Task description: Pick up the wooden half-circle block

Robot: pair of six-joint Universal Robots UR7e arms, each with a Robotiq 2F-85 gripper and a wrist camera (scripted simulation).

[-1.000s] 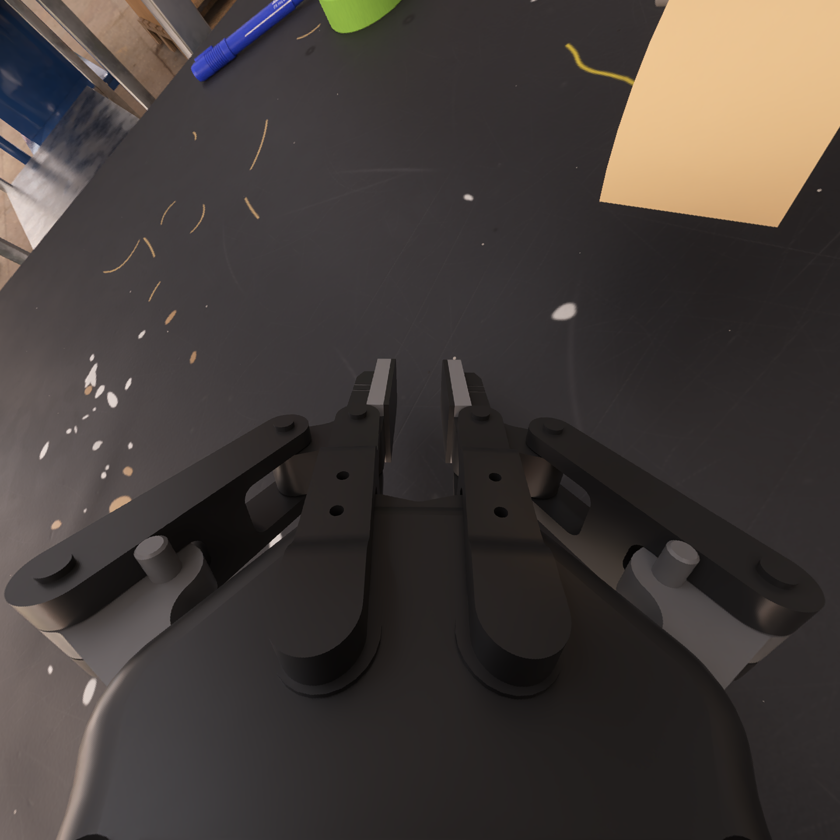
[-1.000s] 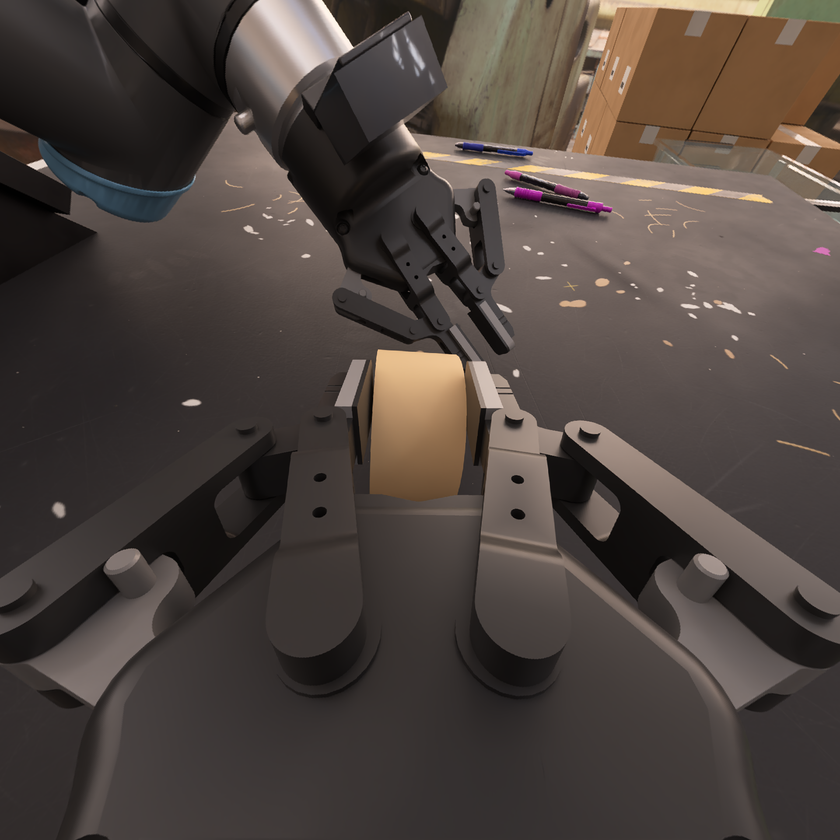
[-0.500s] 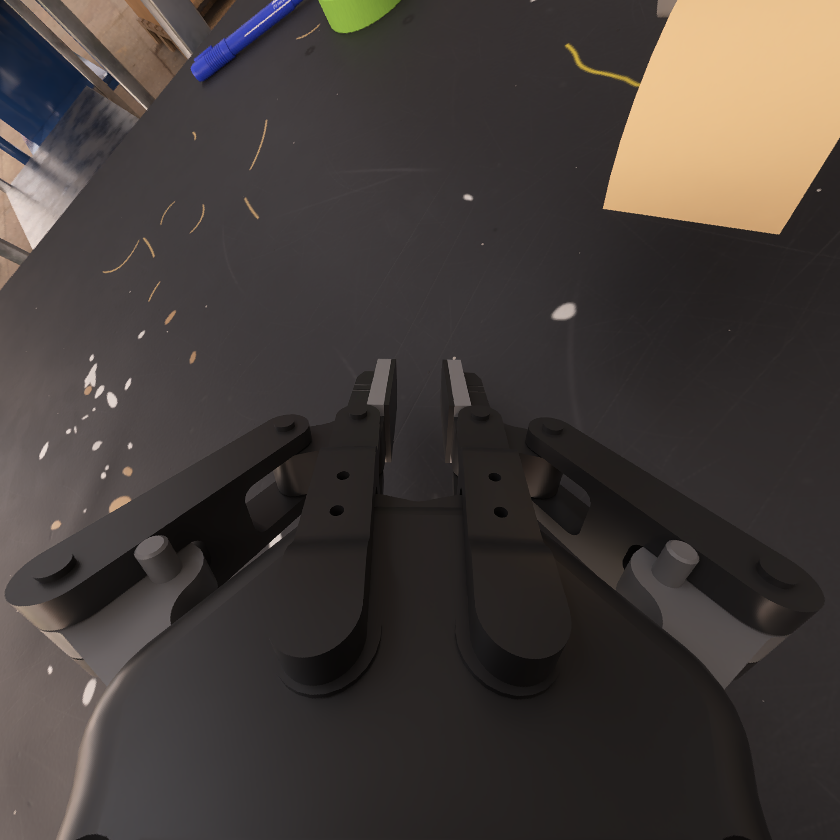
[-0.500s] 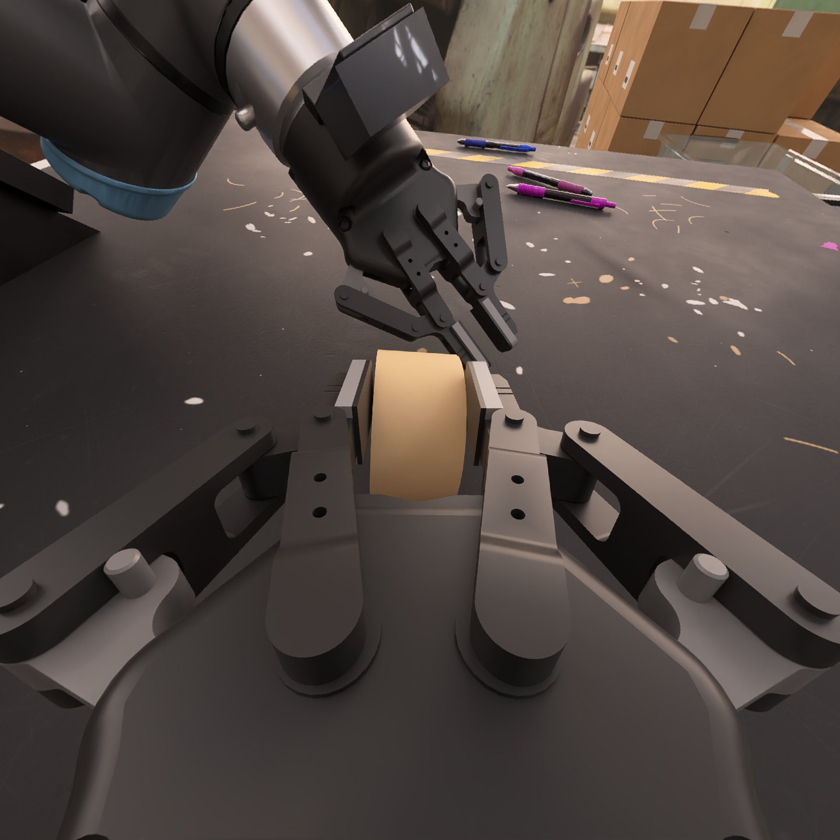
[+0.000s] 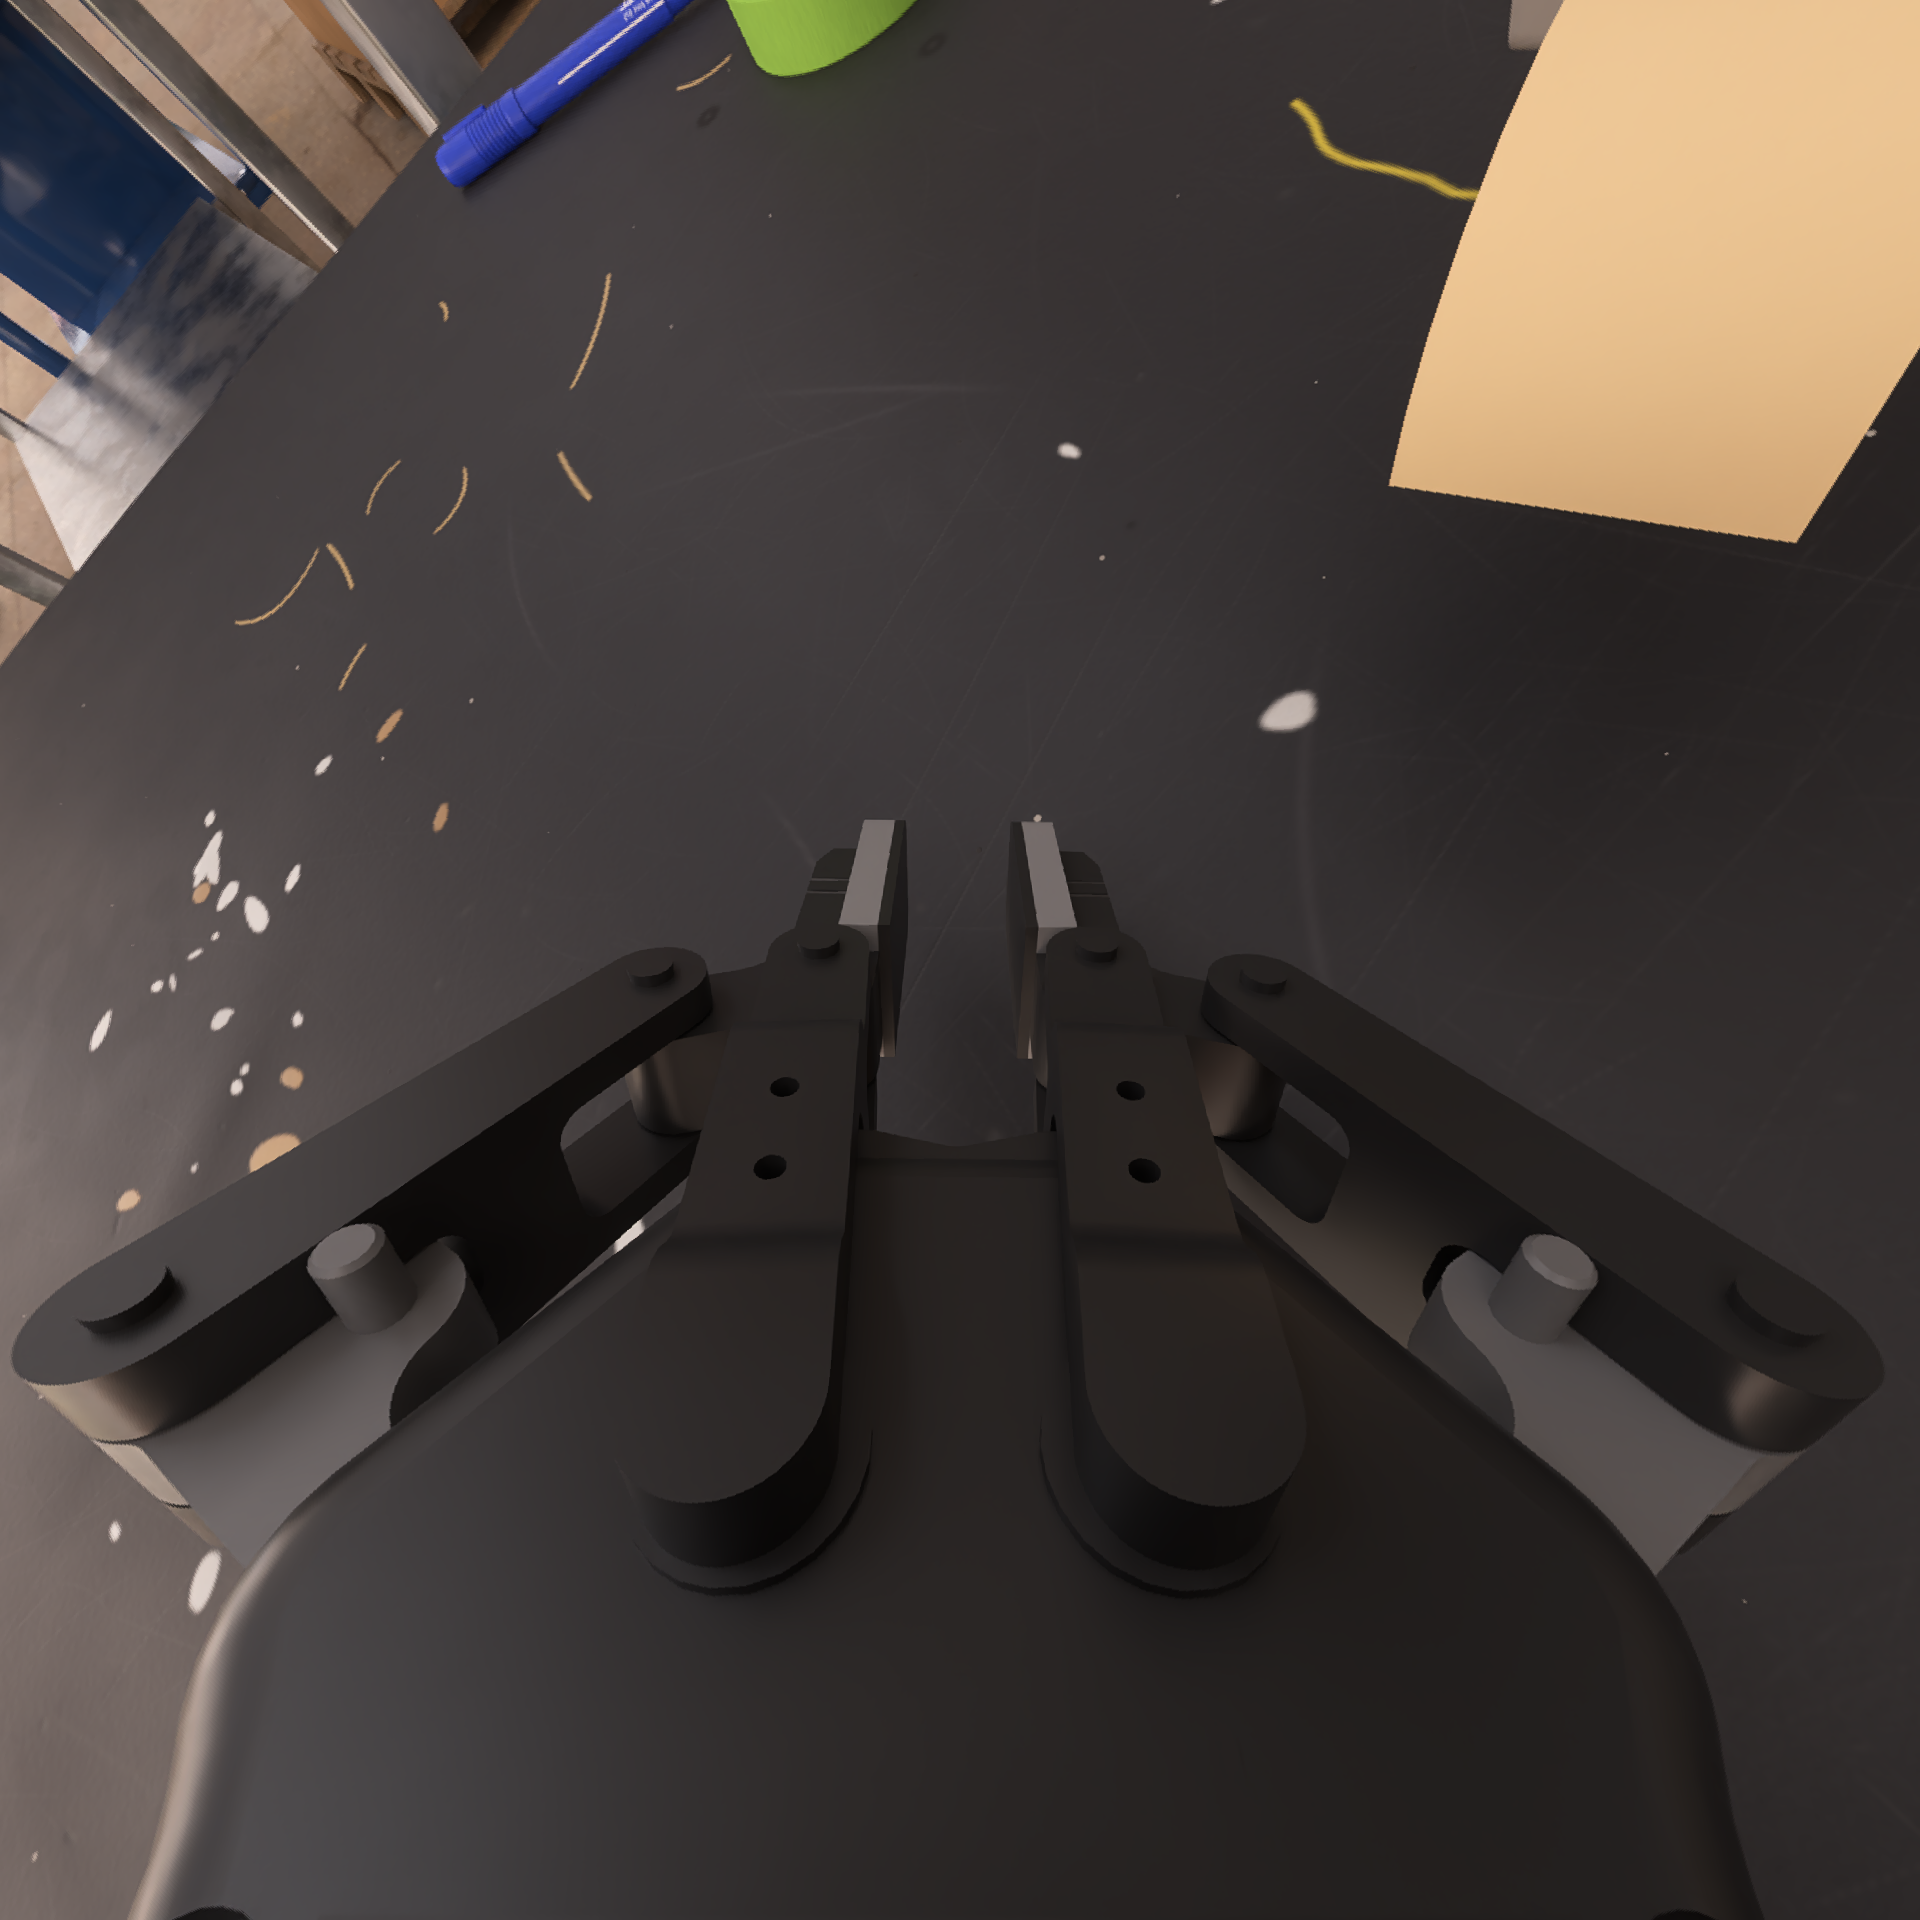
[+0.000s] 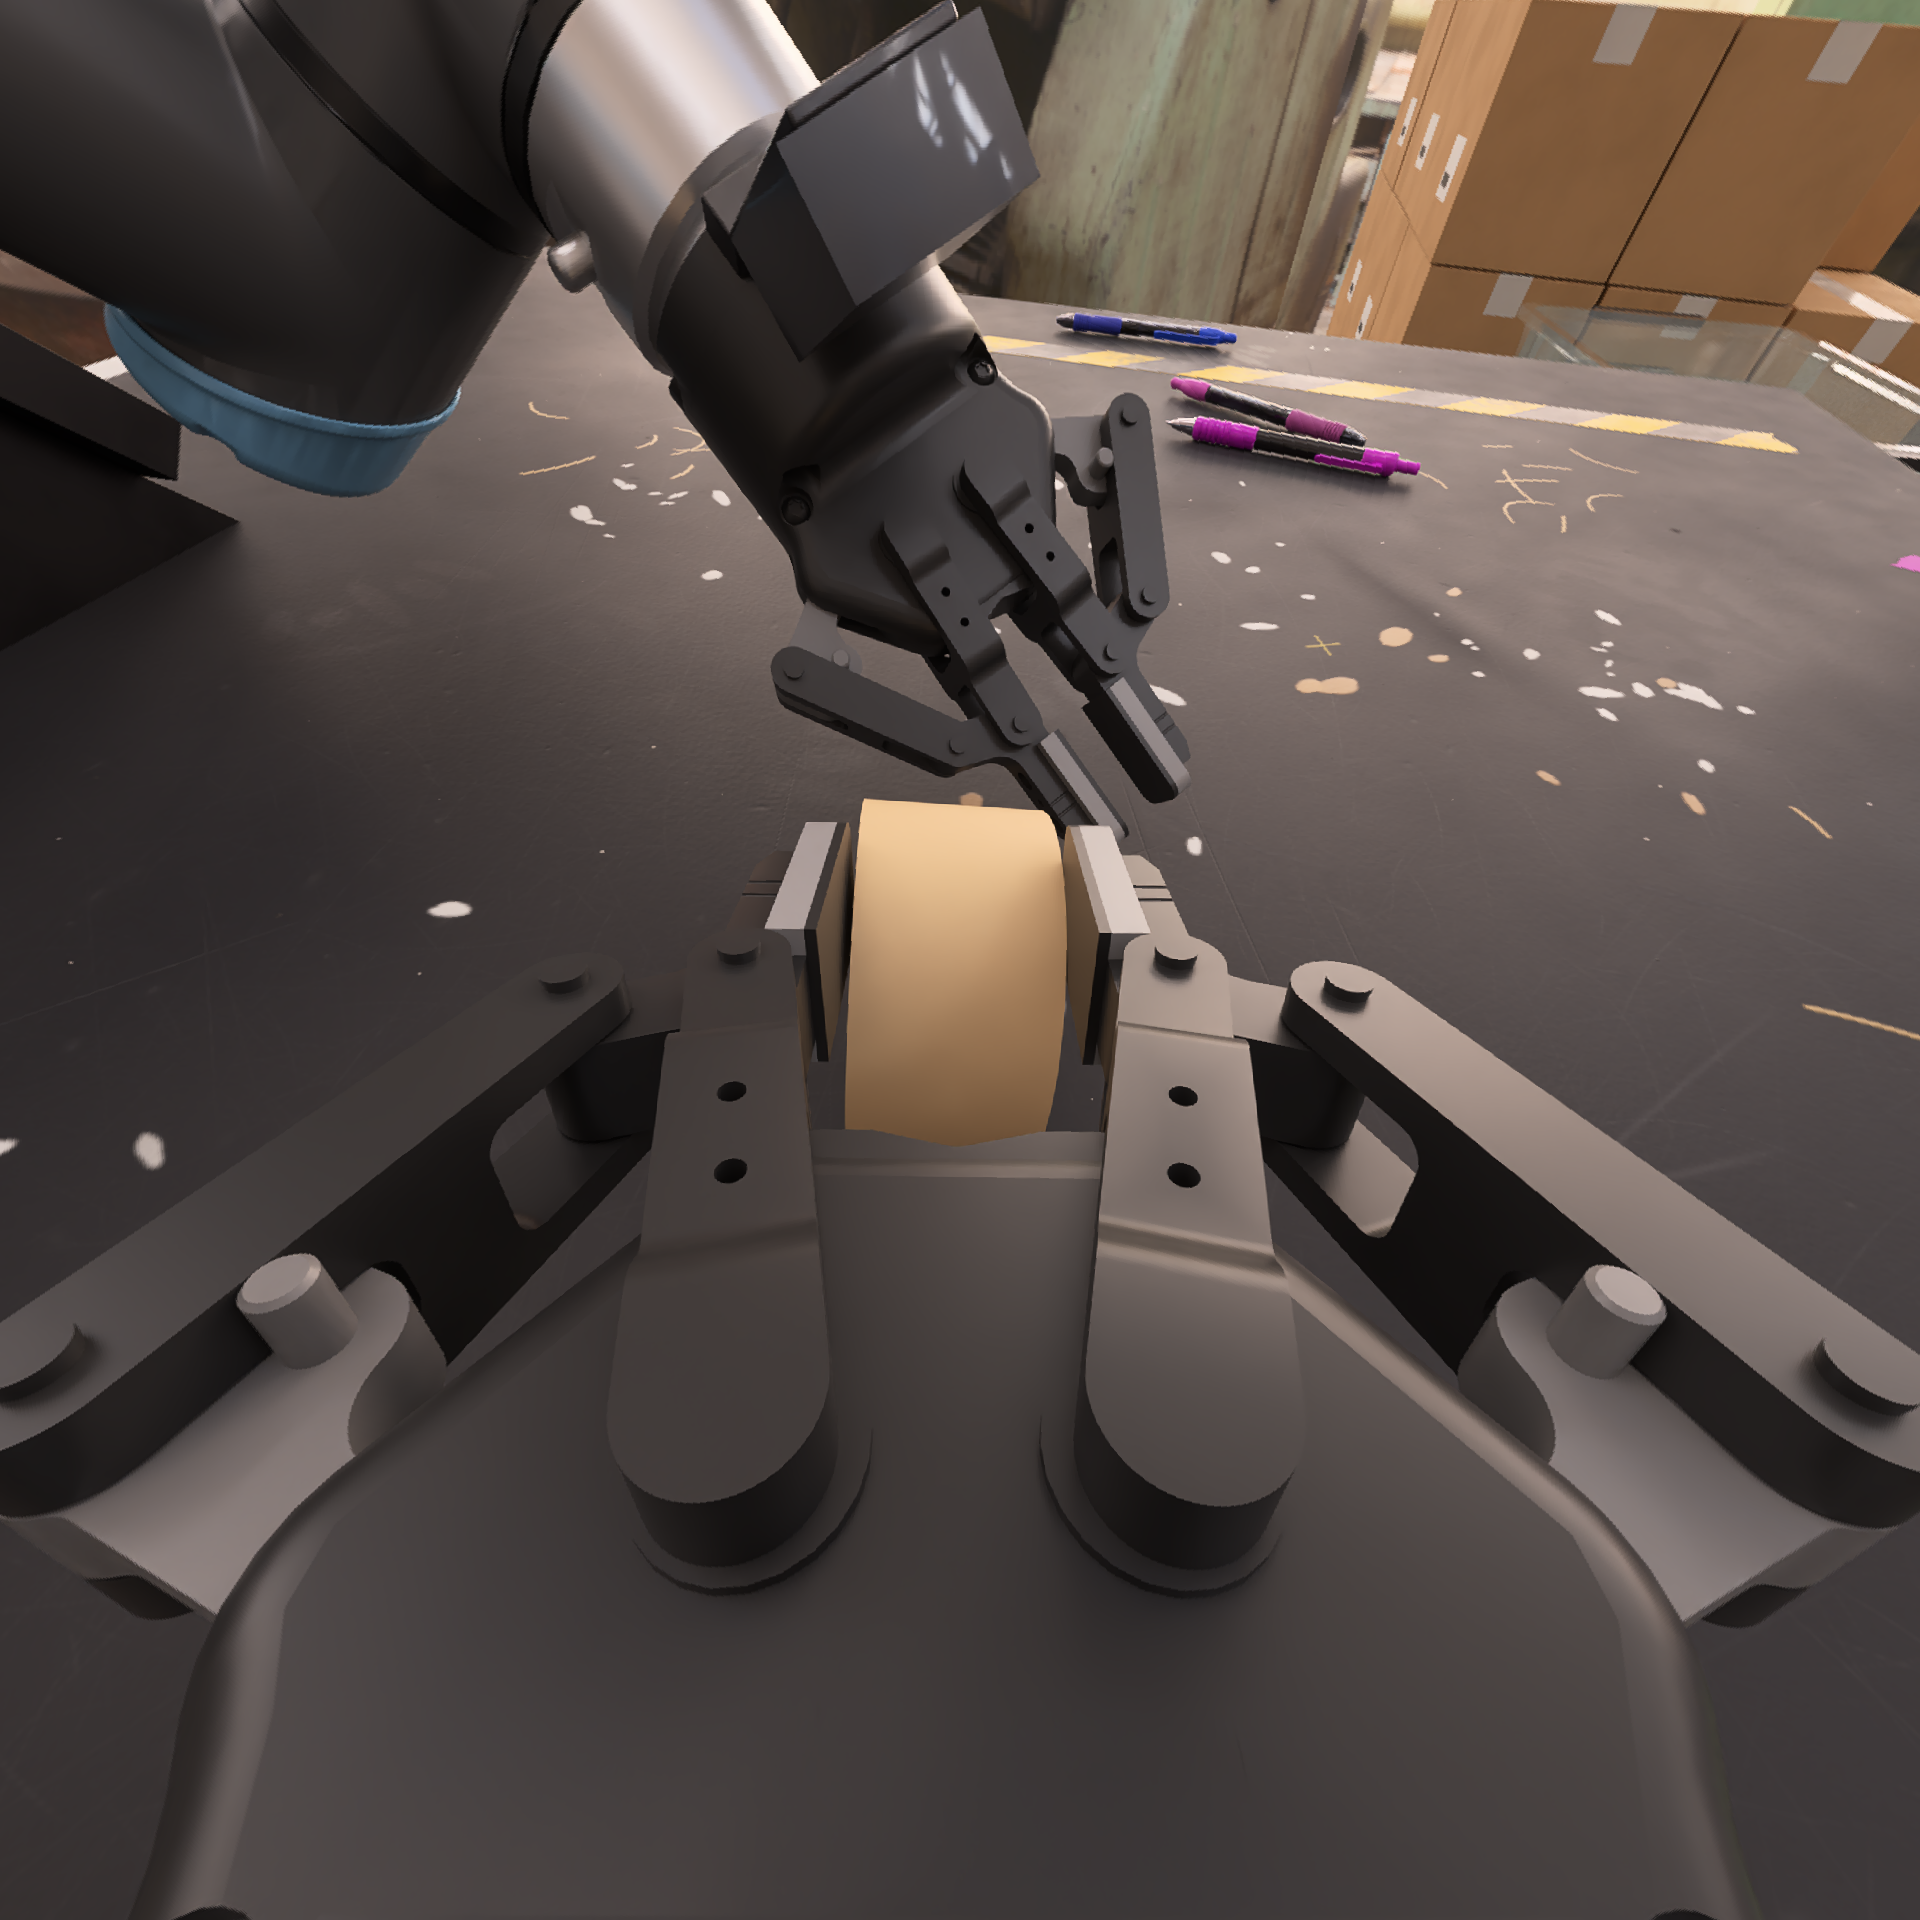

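Note:
The wooden half-circle block point(image 6: 956, 987) is a pale tan piece with its curved face toward the camera. My right gripper point(image 6: 956, 842) is shut on it, one pad on each flat side, and holds it above the dark table point(image 6: 1507, 935). The block also shows in the left wrist view point(image 5: 1683, 270) at the upper right. My left gripper point(image 5: 956, 842) is empty, its fingers a narrow gap apart, low over the table. In the right wrist view it point(image 6: 1127, 790) hangs just beyond the block, tips pointing down.
A blue marker point(image 5: 551, 99) and a green round object point(image 5: 821, 31) lie at the table's far edge. Two magenta pens point(image 6: 1288, 436) and a blue pen point(image 6: 1143, 330) lie farther back. Cardboard boxes point(image 6: 1662, 156) stand behind the table. The left arm point(image 6: 416, 208) crosses the upper left.
The block has shifted very slightly in the left wrist view as my right gripper moved with it. The left gripper has kept its place and its gap.

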